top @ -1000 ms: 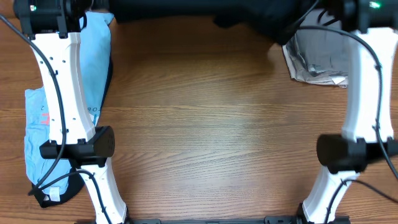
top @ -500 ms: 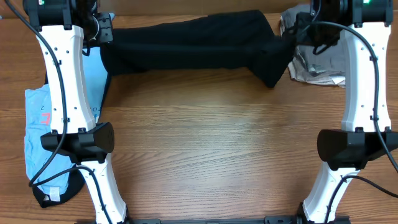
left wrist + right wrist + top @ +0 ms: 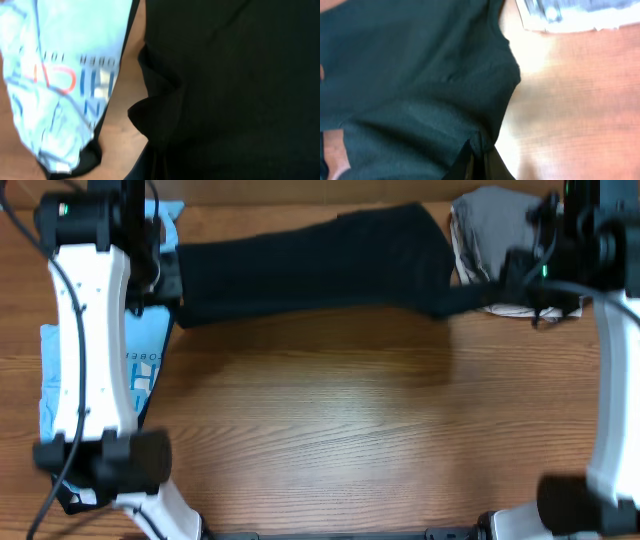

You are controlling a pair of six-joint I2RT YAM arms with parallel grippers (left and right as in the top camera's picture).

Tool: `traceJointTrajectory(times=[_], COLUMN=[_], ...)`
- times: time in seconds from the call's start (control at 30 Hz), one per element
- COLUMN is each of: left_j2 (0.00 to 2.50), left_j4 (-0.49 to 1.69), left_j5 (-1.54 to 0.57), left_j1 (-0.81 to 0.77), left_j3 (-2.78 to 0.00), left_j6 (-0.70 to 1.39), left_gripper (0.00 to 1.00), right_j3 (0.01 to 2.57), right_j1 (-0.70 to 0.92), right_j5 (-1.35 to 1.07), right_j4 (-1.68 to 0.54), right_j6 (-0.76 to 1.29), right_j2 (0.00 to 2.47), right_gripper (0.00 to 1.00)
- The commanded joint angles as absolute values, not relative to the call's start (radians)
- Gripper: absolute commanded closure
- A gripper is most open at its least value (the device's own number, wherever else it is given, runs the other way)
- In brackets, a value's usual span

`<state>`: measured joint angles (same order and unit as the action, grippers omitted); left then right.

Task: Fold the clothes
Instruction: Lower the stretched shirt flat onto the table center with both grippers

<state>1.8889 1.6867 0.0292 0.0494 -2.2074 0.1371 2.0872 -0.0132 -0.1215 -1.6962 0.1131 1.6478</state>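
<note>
1. The black T-shirt [image 3: 310, 265] is stretched as a long band along the far edge of the table [image 3: 330, 430], running from near the far left corner towards the far right one.
2. The left gripper [image 3: 170, 280] is clamped on the shirt's left end. The right gripper [image 3: 497, 295] is clamped on a narrow, bunched corner at its right end. Both wrist views show dark cloth gathered into the pinch.
3. The step in hand looks like spreading the shirt flat before folding. Both ends should probably have equal tension and come down together over the bare wood at the middle, so the cloth lands without creases.
4. The right end passes just beside the grey garment [image 3: 490, 225] at the far right corner, so there is a risk of dragging that garment along.
5. The shirt is matte, soft and limp, and it sags into folds where it is slack.
6. The light blue printed garment [image 3: 145, 365] lies crumpled along the left edge. Its fabric is thin, with red and blue lettering.
7. The tabletop is smooth, with a wood grain.
</note>
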Motion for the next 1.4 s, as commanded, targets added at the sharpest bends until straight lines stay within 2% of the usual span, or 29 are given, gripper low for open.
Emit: traceJointTrajectory(times=[0.0,0.33,0.53,0.87,1.07,1.37], left_j2=[1.732,1.526,1.463,1.46,1.46,1.467], left_j4=[1.688,1.558,1.48,1.386,1.254,1.024], left_j5=[0.087,0.094,0.069,0.07,0.087,0.131], left_j1=[0.041,0.032,0.032,0.032,0.032,0.032], left_j3=[-2.04,-1.526,-1.357,-1.253,-1.168,-1.128], left_j6=[0.179,0.279,0.324,0.368,0.403,0.435], left_gripper=[0.96,0.96,0.96,0.96,0.96,0.96], right_j3=[1.928,1.479,1.29,1.197,1.197,1.197], right_j1=[-0.027,-0.027,-0.027,-0.027,-0.026,-0.023], right_j5=[-0.088,-0.113,-0.135,-0.137,-0.136,-0.137], right_j4=[-1.678,-1.609,-1.599,-1.517,-1.347,-1.11], right_j6=[0.153,0.232,0.277,0.293,0.275,0.204], right_j2=[1.52,1.263,1.216,1.219,1.274,1.483], right_gripper=[0.96,0.96,0.96,0.96,0.96,0.96])
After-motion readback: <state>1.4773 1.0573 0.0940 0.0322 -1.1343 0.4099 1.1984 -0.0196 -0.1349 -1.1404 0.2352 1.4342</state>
